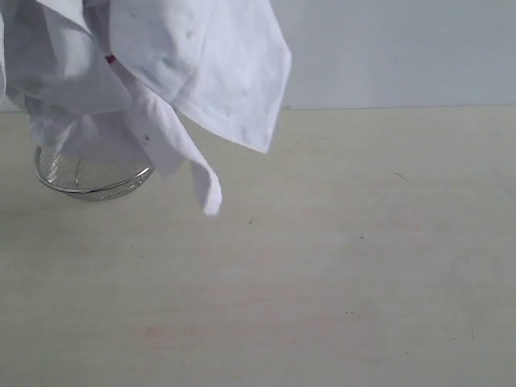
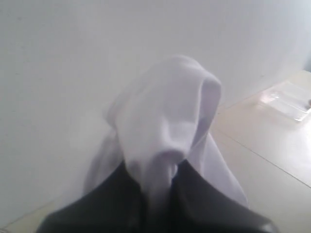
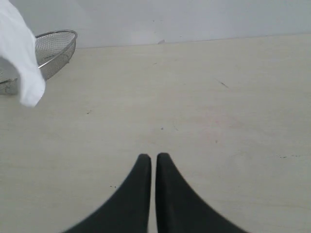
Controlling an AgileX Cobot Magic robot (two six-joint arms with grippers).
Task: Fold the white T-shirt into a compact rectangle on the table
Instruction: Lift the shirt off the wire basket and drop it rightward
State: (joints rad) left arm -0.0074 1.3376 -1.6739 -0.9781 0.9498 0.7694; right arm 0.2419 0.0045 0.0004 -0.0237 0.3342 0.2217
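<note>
My left gripper (image 2: 163, 170) is clenched on a bunched fold of the shirt (image 2: 165, 121), and the cloth humps up beyond its tips and drapes down both sides. The shirt hangs from it above the table (image 1: 339, 274), long axis up and down, lowest corner pointing down just beside the bowl (image 1: 89, 173). My right gripper (image 3: 153, 158) is closed on nothing over bare table, well apart from the shirt.

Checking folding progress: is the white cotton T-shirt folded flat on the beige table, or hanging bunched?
Bunched and hanging, not folded: the white cotton T-shirt dangles above the pale beige table, pinched by the left gripper.
</note>
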